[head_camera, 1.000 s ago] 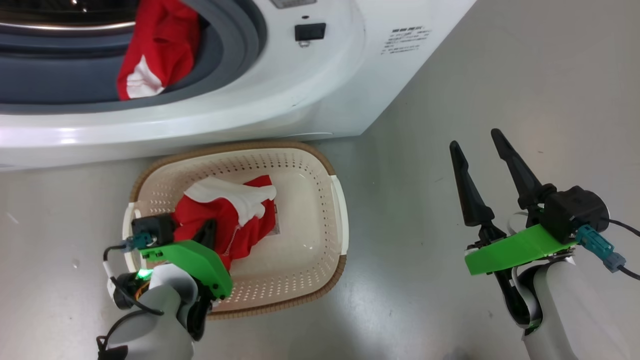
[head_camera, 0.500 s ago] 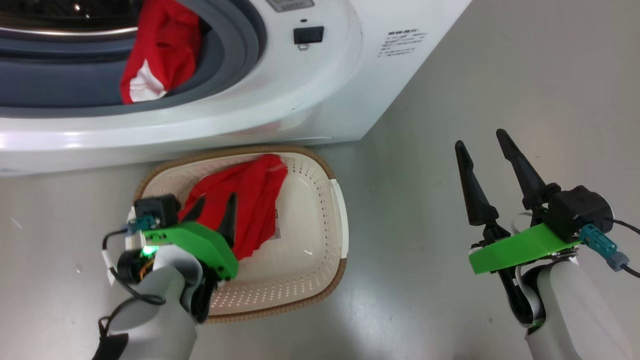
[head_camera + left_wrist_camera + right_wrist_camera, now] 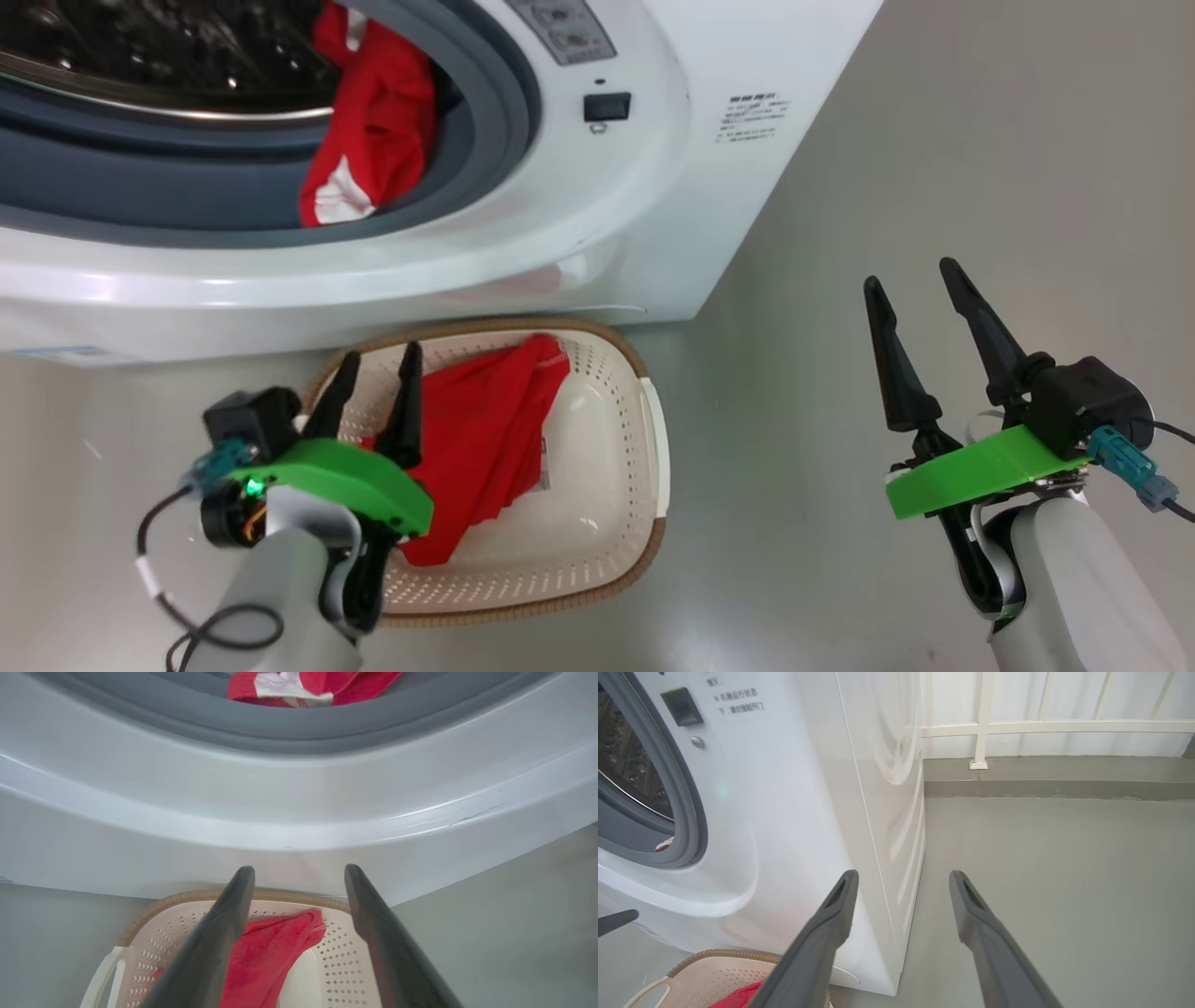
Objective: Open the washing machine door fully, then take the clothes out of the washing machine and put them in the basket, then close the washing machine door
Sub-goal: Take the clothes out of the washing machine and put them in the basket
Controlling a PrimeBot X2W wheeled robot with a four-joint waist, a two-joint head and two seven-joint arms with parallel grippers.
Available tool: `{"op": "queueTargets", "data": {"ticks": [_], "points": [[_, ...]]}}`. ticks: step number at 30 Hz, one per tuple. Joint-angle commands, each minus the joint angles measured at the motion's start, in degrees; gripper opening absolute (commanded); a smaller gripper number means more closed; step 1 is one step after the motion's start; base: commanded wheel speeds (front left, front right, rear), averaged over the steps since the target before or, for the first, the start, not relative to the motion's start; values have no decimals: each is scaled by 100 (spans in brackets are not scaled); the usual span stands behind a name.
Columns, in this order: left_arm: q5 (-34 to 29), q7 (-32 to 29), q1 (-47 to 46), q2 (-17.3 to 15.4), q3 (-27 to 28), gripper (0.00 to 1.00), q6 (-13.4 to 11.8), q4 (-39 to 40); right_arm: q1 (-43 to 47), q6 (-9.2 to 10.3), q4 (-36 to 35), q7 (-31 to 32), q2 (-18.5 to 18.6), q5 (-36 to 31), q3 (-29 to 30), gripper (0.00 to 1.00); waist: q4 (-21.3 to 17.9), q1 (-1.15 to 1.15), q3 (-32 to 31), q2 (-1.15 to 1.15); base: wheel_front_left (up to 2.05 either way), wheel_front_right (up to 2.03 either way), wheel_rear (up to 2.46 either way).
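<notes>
Above and ahead of the left gripper [image 3: 381, 353], at the lower right of the grey rubber ring [image 3: 509, 140], hangs one red garment [image 3: 369, 121] of the clothes; its upper part sits inside the drum [image 3: 140, 56], its white-panelled lower end drapes over the ring; long axis roughly up-down in head view.

Left gripper: fingers moderately parted, nothing between them, over the far-left part of the basket [image 3: 616, 523], tips aimed at the washing machine [image 3: 653, 215]; left wrist view puts the hanging garment almost dead on the finger line, beyond the white front lip.

Second red garment [image 3: 485, 429]: lying in the basket, just beside the left fingers; basket on the floor close against the machine's front.

Right gripper [image 3: 910, 273]: fingers parted, empty, over bare floor, well apart from the opening.

Judgement: left arm clearly nearer; next reach goes up and forward over the lip; a pinch across the garment's long axis, near its hanging end, looks easiest; risk of fingertips catching the rubber ring.
</notes>
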State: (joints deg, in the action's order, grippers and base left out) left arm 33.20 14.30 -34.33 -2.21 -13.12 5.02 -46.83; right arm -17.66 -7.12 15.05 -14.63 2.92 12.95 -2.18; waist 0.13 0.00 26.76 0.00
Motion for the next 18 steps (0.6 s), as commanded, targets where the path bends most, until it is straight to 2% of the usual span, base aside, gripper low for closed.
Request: {"op": "queueTargets", "data": {"ticks": [1,7,9,16,18], "points": [[-102,69,293,-127,282,100,-15,293,105,-36,-106,-37,-4,-77,-80,100,118,0,-225,0,0,0,0],[-485,69,773,-86,682,100,-25,1130,170,-36,-69,-37,-4,-108,-3,100,220,0,-551,0,0,0,0],[-693,70,998,-75,837,100,-39,1674,232,-36,-46,-37,-4,-91,41,100,256,0,-723,0,0,0,0],[-977,70,1551,-68,991,100,-166,2949,392,-36,-53,-37,-4,-110,81,100,257,0,-1119,0,0,0,0],[-984,70,1627,-68,1000,100,-177,3092,415,-36,-70,-37,-4,-127,100,100,255,0,-1172,0,0,0,0]]}}
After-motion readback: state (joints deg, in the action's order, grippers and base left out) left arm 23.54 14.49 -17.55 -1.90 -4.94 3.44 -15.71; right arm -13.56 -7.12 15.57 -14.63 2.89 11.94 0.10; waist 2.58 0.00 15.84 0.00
